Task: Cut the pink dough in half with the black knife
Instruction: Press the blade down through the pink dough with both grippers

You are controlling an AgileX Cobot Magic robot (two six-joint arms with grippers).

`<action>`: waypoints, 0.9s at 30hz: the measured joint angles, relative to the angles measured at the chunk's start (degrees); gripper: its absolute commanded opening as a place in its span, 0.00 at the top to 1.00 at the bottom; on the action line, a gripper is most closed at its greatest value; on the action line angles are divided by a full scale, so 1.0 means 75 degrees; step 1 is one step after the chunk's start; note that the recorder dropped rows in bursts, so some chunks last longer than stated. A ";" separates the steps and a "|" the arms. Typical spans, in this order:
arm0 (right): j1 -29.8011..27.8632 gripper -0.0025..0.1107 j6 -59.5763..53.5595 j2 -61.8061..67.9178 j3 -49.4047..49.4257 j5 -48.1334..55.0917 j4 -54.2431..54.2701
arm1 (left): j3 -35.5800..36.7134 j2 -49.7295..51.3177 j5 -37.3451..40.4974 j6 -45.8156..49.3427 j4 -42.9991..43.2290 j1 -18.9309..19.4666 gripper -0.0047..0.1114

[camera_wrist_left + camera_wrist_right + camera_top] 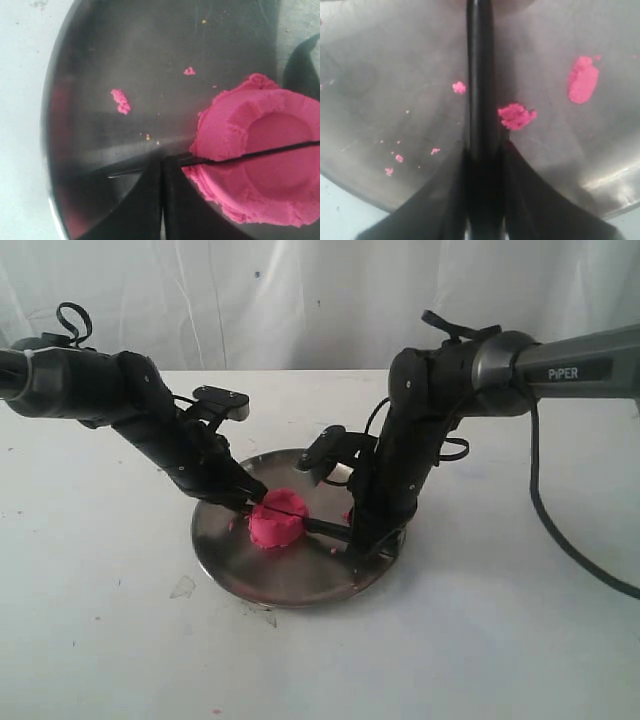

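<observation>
Pink dough point(277, 522) sits a bit toward 9 o'clock of center on the steel plate point(290, 585), one round mound, not split yet. The black knife point(260, 154) lies across its top like a bridge. Right gripper point(482, 150) has its fingers pinching the handle at the 3 o'clock side, while the left gripper point(162, 165) has its fingers pressed together on the tip end, probably so both ends push down evenly. Crumbs point(516, 116) litter the plate on the white counter point(100, 640).

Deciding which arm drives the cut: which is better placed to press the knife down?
Probably right: the right gripper clamps the slim black knife by its handle, across the pink dough mound.
</observation>
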 measured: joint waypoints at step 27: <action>0.0000 0.98 0.0248 0.0151 0.0001 -0.0621 0.0016 | 0.0041 0.0038 0.0091 0.0012 0.0014 0.0000 0.96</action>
